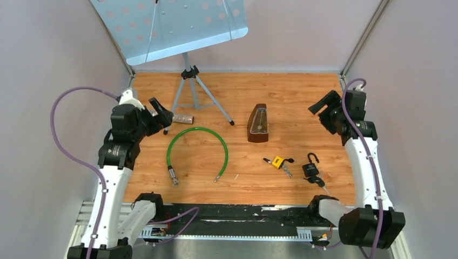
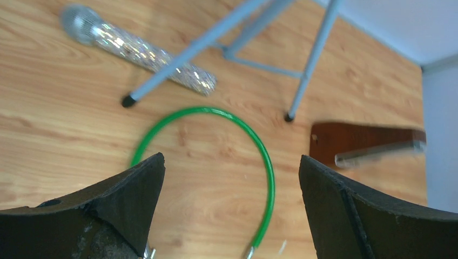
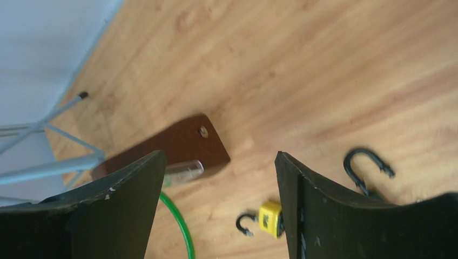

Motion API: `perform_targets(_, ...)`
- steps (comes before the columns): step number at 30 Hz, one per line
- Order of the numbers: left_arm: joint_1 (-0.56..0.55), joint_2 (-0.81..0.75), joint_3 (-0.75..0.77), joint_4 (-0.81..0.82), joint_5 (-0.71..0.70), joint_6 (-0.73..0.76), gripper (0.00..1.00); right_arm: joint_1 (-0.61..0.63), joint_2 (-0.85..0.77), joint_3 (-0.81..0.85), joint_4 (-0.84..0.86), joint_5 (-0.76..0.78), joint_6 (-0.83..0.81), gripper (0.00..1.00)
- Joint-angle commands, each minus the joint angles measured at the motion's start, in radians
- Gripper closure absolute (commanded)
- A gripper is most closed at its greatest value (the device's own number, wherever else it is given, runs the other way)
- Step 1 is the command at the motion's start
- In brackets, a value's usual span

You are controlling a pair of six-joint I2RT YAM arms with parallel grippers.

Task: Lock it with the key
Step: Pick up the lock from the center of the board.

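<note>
Yellow and black, two padlocks lie on the wooden table (image 1: pixel 281 97) toward my right side. The yellow padlock (image 1: pixel 277 161) has its shackle open and a key (image 1: pixel 287 172) just beside it. The black padlock (image 1: pixel 310 168) lies to its right, its shackle also open and keys (image 1: pixel 320 182) at its lower end. My right gripper (image 3: pixel 219 162) hangs raised, well apart from them, jaws spread, holding nothing. My left gripper (image 2: pixel 232 167) stands wide open and empty above the green cable (image 2: pixel 205 110).
</note>
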Motion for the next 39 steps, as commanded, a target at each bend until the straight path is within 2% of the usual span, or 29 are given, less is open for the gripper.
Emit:
perform_targets(1,0.005,-0.024,-0.121,0.125,0.323,0.019,0.00,0.000,-0.103,-0.125,-0.097,-0.088,0.077,0.27)
perform_targets(3,0.002,-0.010,-0.178,0.190,0.409,-0.034,0.01,0.017,-0.139,-0.187,-0.093,-0.119,0.108,0.29)
perform_targets(6,-0.041,0.001,-0.234,0.227,0.425,-0.028,0.01,0.083,-0.170,-0.274,-0.096,-0.088,0.166,0.29)
perform_targets(13,-0.147,-0.002,-0.285,0.228,0.314,-0.003,0.02,0.317,-0.133,-0.397,-0.120,0.033,0.369,0.29)
perform_targets(17,-0.161,-0.025,-0.315,0.266,0.247,-0.012,0.01,0.419,-0.051,-0.407,-0.089,0.025,0.519,0.29)
perform_targets(21,-0.163,-0.040,-0.310,0.254,0.199,0.011,0.00,0.453,0.034,-0.381,-0.105,0.003,0.603,0.28)
perform_targets(28,-0.162,-0.061,-0.292,0.181,0.123,0.037,0.00,0.516,0.151,-0.319,-0.130,0.005,0.673,0.32)
perform_targets(39,-0.162,-0.100,-0.311,0.165,0.115,0.032,0.00,0.562,0.280,-0.278,-0.215,0.108,0.818,0.25)
